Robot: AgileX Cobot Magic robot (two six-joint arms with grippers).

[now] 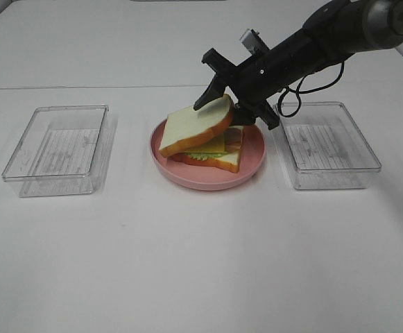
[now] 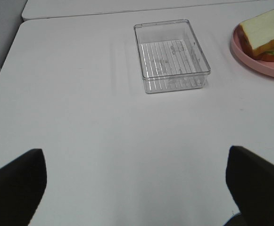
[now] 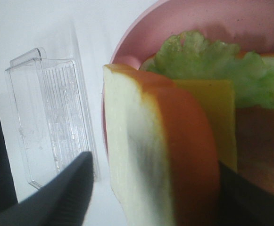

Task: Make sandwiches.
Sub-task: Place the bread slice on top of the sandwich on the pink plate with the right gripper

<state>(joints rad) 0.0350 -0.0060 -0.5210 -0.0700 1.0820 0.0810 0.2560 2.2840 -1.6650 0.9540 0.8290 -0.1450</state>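
On the pink plate (image 1: 256, 163) lies a bottom bread slice (image 1: 229, 164) with green lettuce (image 1: 200, 157), yellow cheese (image 1: 215, 146) and brown bacon (image 1: 234, 137) on it. My right gripper (image 1: 234, 113) is opening to let go of the top bread slice (image 1: 194, 125), which is tilted over the stack, its low end to the left. The right wrist view shows this slice (image 3: 141, 155) between the fingers, above the lettuce (image 3: 207, 61), cheese (image 3: 217, 108) and bacon (image 3: 261, 141). My left gripper (image 2: 137, 188) is open and empty over bare table, and is out of the high view.
A clear plastic tray (image 1: 57, 149) stands left of the plate and another (image 1: 329, 144) right of it, under my right arm. The left tray also shows in the left wrist view (image 2: 172, 55), with the plate's edge (image 2: 264, 66) to the right of it.
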